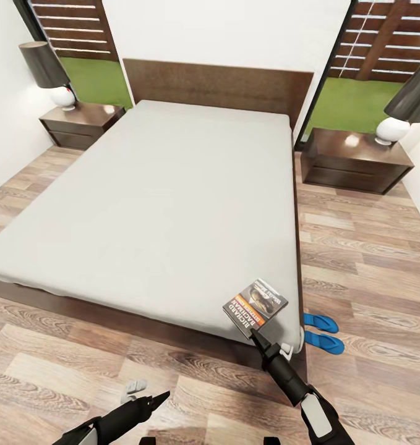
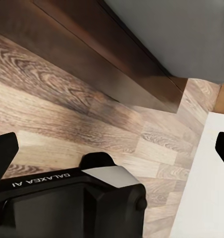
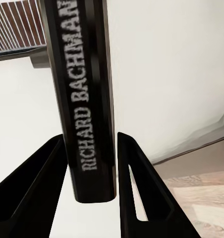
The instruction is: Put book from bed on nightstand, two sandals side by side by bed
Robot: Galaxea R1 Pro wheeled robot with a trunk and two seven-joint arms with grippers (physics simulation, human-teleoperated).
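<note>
Our right claw point(image 1: 257, 334) pinches the book point(image 1: 255, 306) by its spine at the bed's point(image 1: 160, 198) near right corner, a finger point(image 3: 141, 193) on each side so the book should lift cleanly. Two blue sandals point(image 1: 321, 332) already lie side by side on the floor point(image 1: 364, 272) just beside that corner. We judge the right nightstand point(image 1: 352, 159) the closer drop-off. Our left claw point(image 1: 149, 403) hangs low over the floor; it is spread open.
</note>
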